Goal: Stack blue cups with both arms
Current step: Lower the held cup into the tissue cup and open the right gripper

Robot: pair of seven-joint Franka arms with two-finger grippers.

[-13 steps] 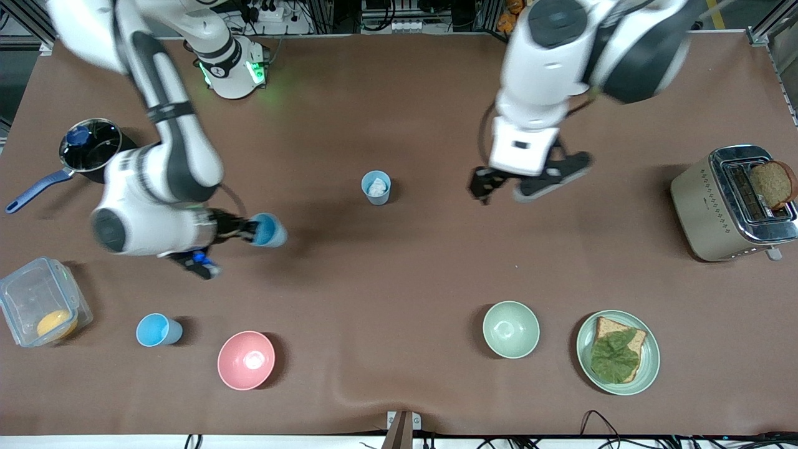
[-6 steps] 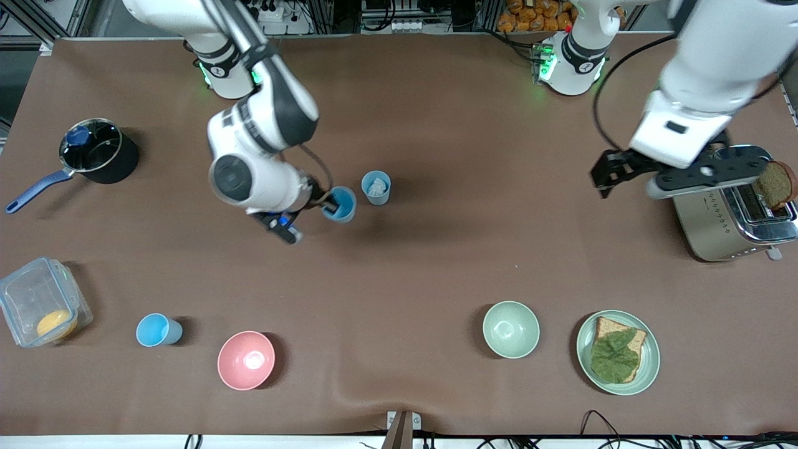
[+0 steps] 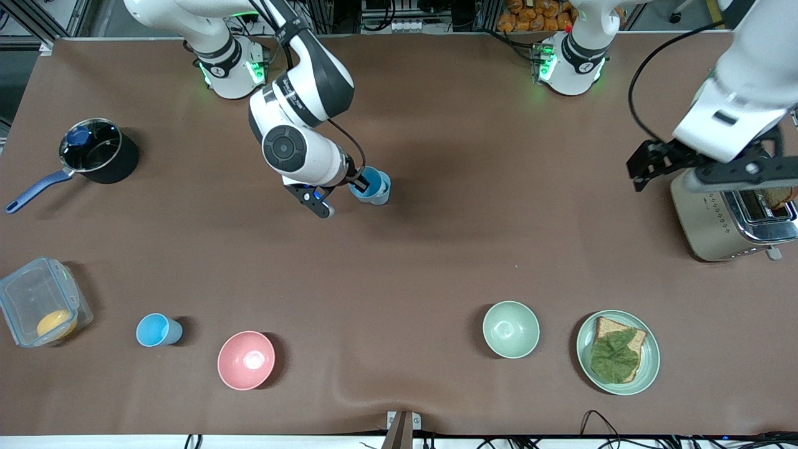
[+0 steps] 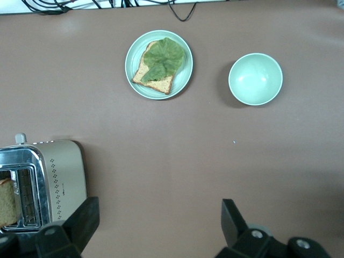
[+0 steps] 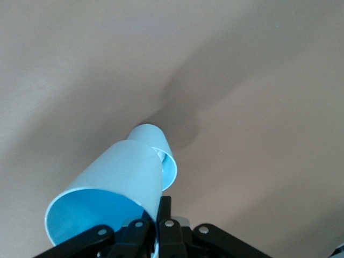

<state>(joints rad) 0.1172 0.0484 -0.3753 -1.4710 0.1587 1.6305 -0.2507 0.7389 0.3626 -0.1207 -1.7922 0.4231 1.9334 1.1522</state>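
box (image 3: 42,310) of clear plastic with something orange in it sits at the right arm's end of the table, near the front camera, and a dark pot (image 3: 98,150) with a blue handle stands at the same end, farther from that camera. sky-blue cup (image 3: 158,330) stands upright just beside the box, toward the left arm's end, with a pink bowl (image 3: 245,360) next along the same row. right gripper (image 3: 360,183) is at mid-table, its fingers closed on the rim of a second sky-blue cup, the held cup (image 3: 368,182), which is tilted and sits over the mouth of the paler blue cup (image 3: 381,194) standing on the table; in the right wrist view the held cup (image 5: 110,191) has its base end at the opening of the paler blue cup (image 5: 159,155), and whether it is inside or only touching cannot be told. green bowl (image 3: 510,328) lies near the front camera toward the left arm's end, with a plate (image 3: 617,352) carrying bread and a leaf beside it. left gripper (image 3: 654,163) hangs in the air beside the toaster (image 3: 730,209), its fingers spread wide and holding nothing; the left wrist view shows both fingers (image 4: 81,219) well apart over bare table, the toaster (image 4: 44,179) with a slice in its slot, the plate (image 4: 158,64) and the green bowl (image 4: 255,78).
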